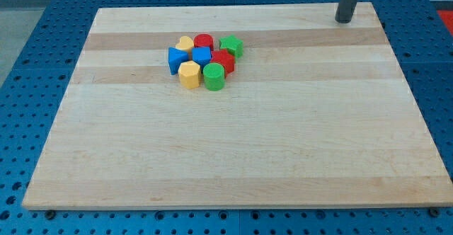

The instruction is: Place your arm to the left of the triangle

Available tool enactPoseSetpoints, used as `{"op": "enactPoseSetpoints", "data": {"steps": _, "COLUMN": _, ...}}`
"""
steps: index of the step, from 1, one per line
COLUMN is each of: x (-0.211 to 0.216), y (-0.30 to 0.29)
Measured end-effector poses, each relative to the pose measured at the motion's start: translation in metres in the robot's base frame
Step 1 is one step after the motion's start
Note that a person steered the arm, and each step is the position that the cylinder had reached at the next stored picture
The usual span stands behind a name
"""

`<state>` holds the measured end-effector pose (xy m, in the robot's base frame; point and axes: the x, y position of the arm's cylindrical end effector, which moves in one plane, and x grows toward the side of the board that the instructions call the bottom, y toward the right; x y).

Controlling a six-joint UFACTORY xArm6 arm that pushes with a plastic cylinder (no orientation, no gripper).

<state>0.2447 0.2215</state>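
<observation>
In the camera view, a pale wooden board (233, 150) lies on a blue perforated table (28, 37), and all the blocks sit packed in one tight cluster on the far half of the board, left of its middle. The blue triangle (176, 59) forms the left edge of that cluster, its point facing right, with bare board beside it on that side. Just behind it to the right is a yellow heart-shaped block (185, 44), and next to that a red cylinder (204, 42). A green star (231, 47) marks the far right of the group. In the centre a blue block (202, 56), shape hard to make out, touches the triangle, with a red block (224, 60) on its right. At the near edge stand a yellow hexagonal block (189, 73) and a green cylinder (214, 76), side by side and touching. My tip (344, 20) rests at the far right of the board, near its far edge, well apart from the cluster and on the opposite side from the triangle's left. The rod is a plain dark shaft with nothing to open or close; it touches no block and holds nothing.
</observation>
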Motion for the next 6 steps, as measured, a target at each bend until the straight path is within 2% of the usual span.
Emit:
{"op": "enactPoseSetpoints", "data": {"steps": 1, "x": 0.001, "y": 0.0}}
{"op": "enactPoseSetpoints", "data": {"steps": 2, "x": 0.034, "y": -0.002}}
{"op": "enactPoseSetpoints", "data": {"steps": 3, "x": 0.104, "y": -0.021}}
{"op": "enactPoseSetpoints", "data": {"steps": 4, "x": 0.199, "y": -0.054}}
{"op": "enactPoseSetpoints", "data": {"steps": 5, "x": 0.246, "y": -0.147}}
{"op": "enactPoseSetpoints", "data": {"steps": 6, "x": 0.248, "y": -0.255}}
